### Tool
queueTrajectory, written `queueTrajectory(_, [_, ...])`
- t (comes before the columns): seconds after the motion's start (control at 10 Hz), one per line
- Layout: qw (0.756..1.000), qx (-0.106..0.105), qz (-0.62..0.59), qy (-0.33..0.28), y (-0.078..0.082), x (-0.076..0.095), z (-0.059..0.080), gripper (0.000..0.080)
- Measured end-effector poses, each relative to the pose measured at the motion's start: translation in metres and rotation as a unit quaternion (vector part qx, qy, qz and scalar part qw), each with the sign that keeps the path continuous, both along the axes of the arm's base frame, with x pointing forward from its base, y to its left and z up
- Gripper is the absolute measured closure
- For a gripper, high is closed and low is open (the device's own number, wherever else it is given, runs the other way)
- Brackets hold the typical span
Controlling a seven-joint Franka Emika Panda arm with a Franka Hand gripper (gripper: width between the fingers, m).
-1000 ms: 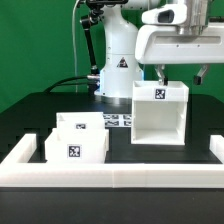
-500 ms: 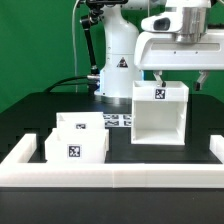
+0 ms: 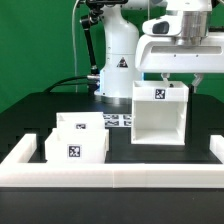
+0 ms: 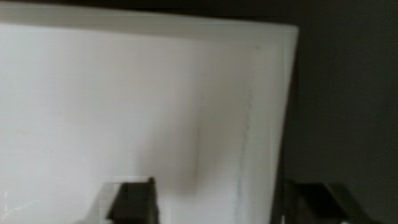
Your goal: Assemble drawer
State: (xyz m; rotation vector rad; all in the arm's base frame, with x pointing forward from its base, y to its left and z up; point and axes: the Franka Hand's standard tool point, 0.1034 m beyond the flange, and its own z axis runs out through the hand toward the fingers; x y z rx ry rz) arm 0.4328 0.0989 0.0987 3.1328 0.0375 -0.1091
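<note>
The drawer's large white cube-like housing stands upright on the black table, open side forward, with a tag on its top front edge. The two small white trays sit close together to the exterior view's left of it, each with a tag. My gripper straddles the housing's right top edge, its fingertips partly hidden behind it. In the wrist view the gripper is open, with two dark fingers set wide apart over the housing's white wall. It holds nothing.
A long low white border wall runs along the table's front and up both sides. The marker board lies flat behind the trays. The arm's white base stands at the back, before a green backdrop.
The hand has shifted a little lower over the housing. The housing and trays have not moved.
</note>
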Motion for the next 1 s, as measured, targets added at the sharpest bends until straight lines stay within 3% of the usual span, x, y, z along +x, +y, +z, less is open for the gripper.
queueTrajectory(0.1, [1.000, 0.000, 0.001, 0.000, 0.0004, -0.0002, -0.0001, 0.0609])
queueTrajectory(0.2, [1.000, 0.000, 0.001, 0.000, 0.0006, -0.0002, -0.0001, 0.0609])
queueTrajectory(0.3, [1.000, 0.000, 0.001, -0.001, 0.0007, 0.0000, 0.0000, 0.0756])
queueTrajectory(1.0, [1.000, 0.000, 0.002, -0.001, 0.0008, 0.0007, -0.0002, 0.0762])
